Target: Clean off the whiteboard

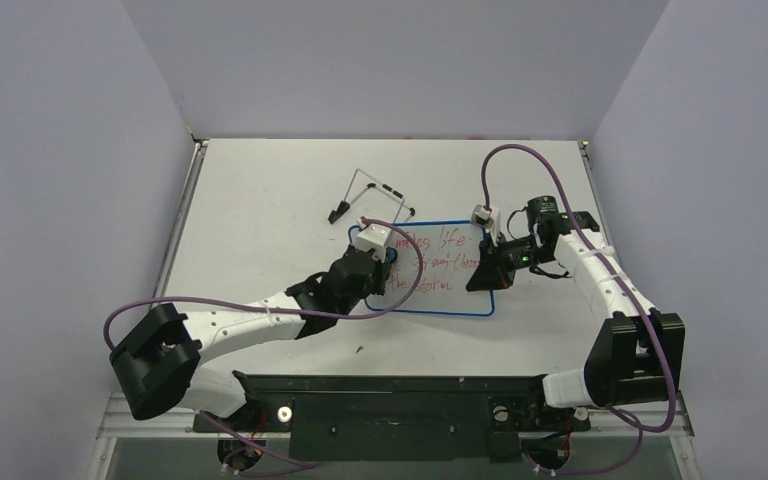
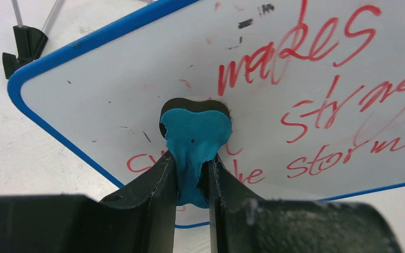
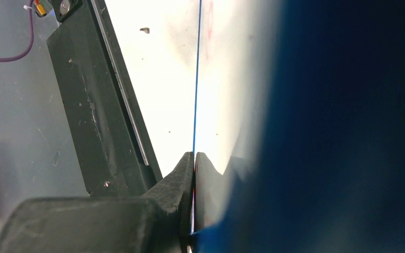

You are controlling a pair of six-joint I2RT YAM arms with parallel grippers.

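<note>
The whiteboard (image 1: pixel 452 299) is held tilted above the table, blue-rimmed and covered in red handwriting. My left gripper (image 1: pixel 384 262) is shut on a small eraser with a blue top and a black underside (image 2: pixel 195 134). The eraser presses on the left part of the whiteboard (image 2: pixel 137 79), between the red words. Around it the white surface shows red writing and faint smudges. My right gripper (image 1: pixel 483 270) is shut on the board's right edge. In the right wrist view the gripper (image 3: pixel 194 158) has its jaws closed on the thin blue rim of the whiteboard (image 3: pixel 196 79). A blurred dark blue shape fills the right half of that view.
A grey wire stand (image 1: pixel 375 195) lies on the table just behind the board, and one of its feet (image 2: pixel 23 45) shows beside the board's corner. A black rail (image 1: pixel 390 385) runs along the near table edge. Grey walls close in on three sides.
</note>
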